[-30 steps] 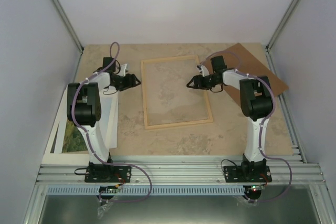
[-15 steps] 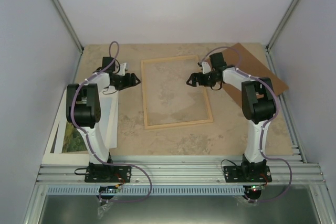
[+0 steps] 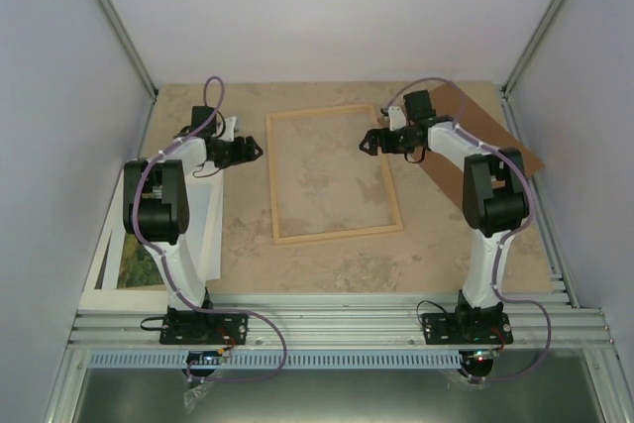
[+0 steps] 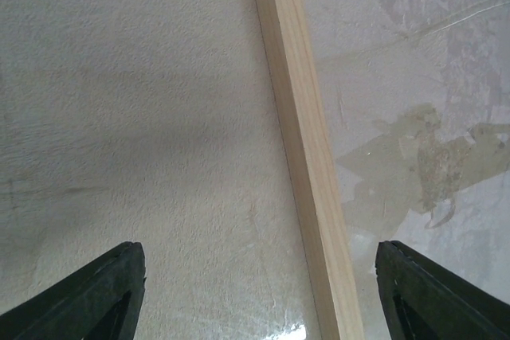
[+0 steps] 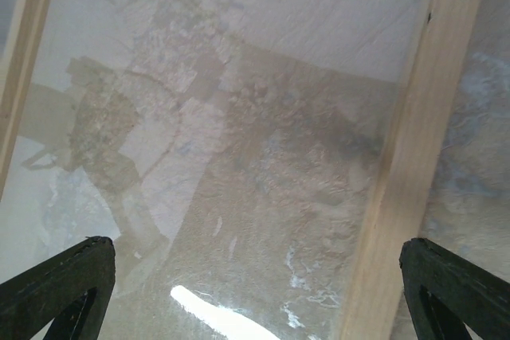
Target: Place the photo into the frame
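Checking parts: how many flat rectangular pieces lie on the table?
3: frame at centre, brown backing board far right, photo near left, partly under the left arm.

No text, label or number can be read in any view. The wood of the frame point(image 3: 337, 235) is plain, and the photo point(image 3: 137, 266) at lower left shows no writing.
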